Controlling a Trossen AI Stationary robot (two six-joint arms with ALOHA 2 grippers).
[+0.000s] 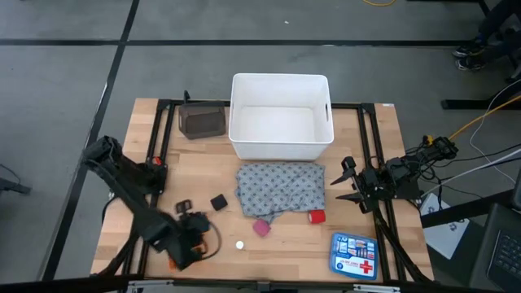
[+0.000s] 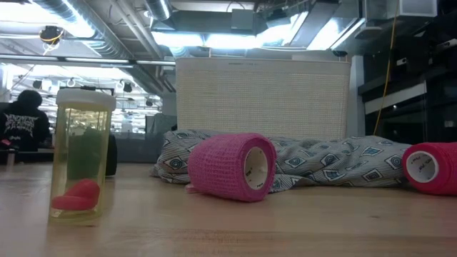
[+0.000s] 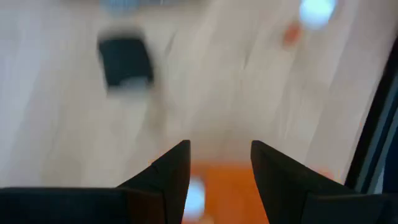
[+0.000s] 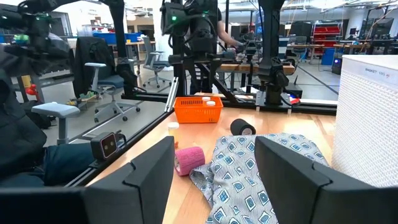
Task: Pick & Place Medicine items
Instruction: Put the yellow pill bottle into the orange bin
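Observation:
A grey dotted cloth (image 1: 278,189) lies crumpled mid-table in front of the white bin (image 1: 281,146). At its near edge lie a pink roll (image 1: 261,228) and a red roll (image 1: 317,216), on their sides in the low view, pink (image 2: 232,165) and red (image 2: 428,168). A black roll (image 1: 218,202) lies left of the cloth. A clear yellowish vial with a white cap (image 1: 239,243) stands upright (image 2: 81,160). My left gripper (image 3: 221,163) is open and empty, pointing down over an orange basket (image 3: 227,186) at the near left. My right gripper (image 1: 348,184) is open and empty at the table's right edge, level, pointing at the cloth (image 4: 249,168).
A blue first-aid pouch (image 1: 355,254) lies at the near right. A dark translucent container (image 1: 202,122) stands left of the bin. The orange basket (image 4: 198,109) holds small white items. Black frame rails run along the table's sides.

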